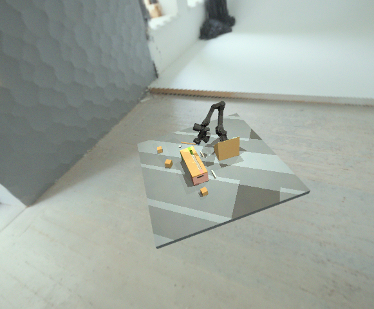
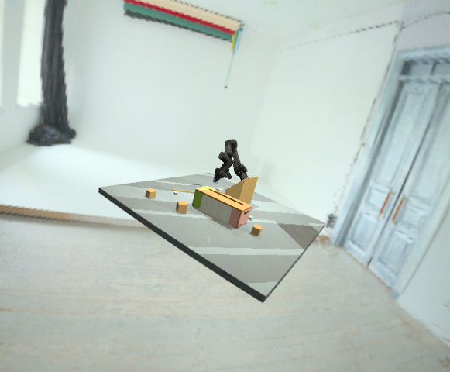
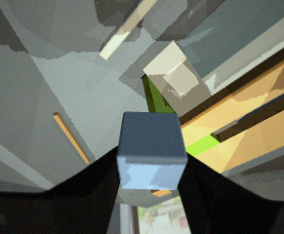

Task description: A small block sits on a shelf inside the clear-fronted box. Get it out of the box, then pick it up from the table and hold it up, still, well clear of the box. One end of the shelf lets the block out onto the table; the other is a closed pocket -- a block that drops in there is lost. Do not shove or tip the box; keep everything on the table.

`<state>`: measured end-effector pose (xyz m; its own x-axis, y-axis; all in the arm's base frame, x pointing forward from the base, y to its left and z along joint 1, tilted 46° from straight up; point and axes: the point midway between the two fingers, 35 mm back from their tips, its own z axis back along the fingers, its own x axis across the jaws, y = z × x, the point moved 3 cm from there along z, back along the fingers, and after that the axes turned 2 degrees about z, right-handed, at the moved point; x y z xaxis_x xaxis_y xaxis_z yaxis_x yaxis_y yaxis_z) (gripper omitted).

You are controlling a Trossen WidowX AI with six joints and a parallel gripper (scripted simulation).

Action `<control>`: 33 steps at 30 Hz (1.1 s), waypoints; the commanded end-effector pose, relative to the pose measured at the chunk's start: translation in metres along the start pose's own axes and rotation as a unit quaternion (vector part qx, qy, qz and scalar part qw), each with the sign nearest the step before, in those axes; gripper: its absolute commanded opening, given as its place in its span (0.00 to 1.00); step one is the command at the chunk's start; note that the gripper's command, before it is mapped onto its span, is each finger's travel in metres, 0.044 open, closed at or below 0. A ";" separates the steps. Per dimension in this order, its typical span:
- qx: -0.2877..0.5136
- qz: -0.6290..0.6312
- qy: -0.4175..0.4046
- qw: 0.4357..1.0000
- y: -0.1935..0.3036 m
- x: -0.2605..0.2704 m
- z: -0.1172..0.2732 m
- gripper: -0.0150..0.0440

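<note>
Fingers point(image 1: 201, 141) point(image 2: 217, 179) grip the blue block point(image 3: 152, 141) point(image 2: 215, 182), presumably for lifting. It is held outside the box point(image 1: 193, 165) point(image 2: 221, 206) point(image 3: 234, 132), near its green end.

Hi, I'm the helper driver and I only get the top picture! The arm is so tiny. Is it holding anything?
Observer: Yes. The wrist view shows a blue block between the dark fingers.

Operator: Cool! What does the long side of the box facing away from the arm look like?

Observer: In the exterior view, that side of the box has a wide grey panel between a green part and a pink part.

Operator: And is there anything on the wall, up high?

Observer: Yes, the exterior view shows a striped banner with a red band and a green band, high on the white wall.
</note>
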<state>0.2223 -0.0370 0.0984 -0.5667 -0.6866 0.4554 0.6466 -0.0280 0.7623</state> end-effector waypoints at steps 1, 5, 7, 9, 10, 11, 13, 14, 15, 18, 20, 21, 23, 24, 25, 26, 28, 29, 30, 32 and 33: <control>0.006 0.072 -0.002 0.997 0.002 0.000 0.003 0.25; 0.010 0.135 -0.004 0.991 0.003 0.000 0.005 0.25; 0.010 0.138 -0.005 0.990 0.003 0.000 0.006 0.25; 0.010 0.138 -0.005 0.990 0.003 0.000 0.006 0.25; 0.010 0.138 -0.005 0.990 0.003 0.000 0.006 0.25; 0.010 0.138 -0.005 0.990 0.003 0.000 0.006 0.25; 0.010 0.138 -0.005 0.990 0.003 0.000 0.006 0.25; 0.010 0.138 -0.005 0.990 0.003 0.000 0.006 0.25; 0.010 0.138 -0.005 0.990 0.003 0.000 0.006 0.25; 0.010 0.138 -0.005 0.990 0.003 0.000 0.006 0.25; 0.010 0.138 -0.005 0.990 0.003 0.000 0.006 0.25; 0.010 0.138 -0.005 0.990 0.003 0.000 0.006 0.25; 0.010 0.138 -0.005 0.990 0.003 0.000 0.006 0.25; 0.010 0.138 -0.005 0.990 0.003 0.000 0.006 0.25; 0.010 0.138 -0.005 0.990 0.003 0.000 0.006 0.25; 0.010 0.138 -0.005 0.990 0.003 0.000 0.006 0.25; 0.010 0.138 -0.005 0.990 0.003 0.000 0.006 0.25; 0.010 0.138 -0.005 0.990 0.003 0.000 0.006 0.25; 0.010 0.138 -0.005 0.990 0.003 0.000 0.006 0.25; 0.010 0.138 -0.005 0.990 0.003 0.000 0.006 0.25; 0.010 0.138 -0.005 0.990 0.003 0.000 0.006 0.25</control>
<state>0.2209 -0.0331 0.1026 -0.3768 -0.6624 0.6475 0.7658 0.1706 0.6201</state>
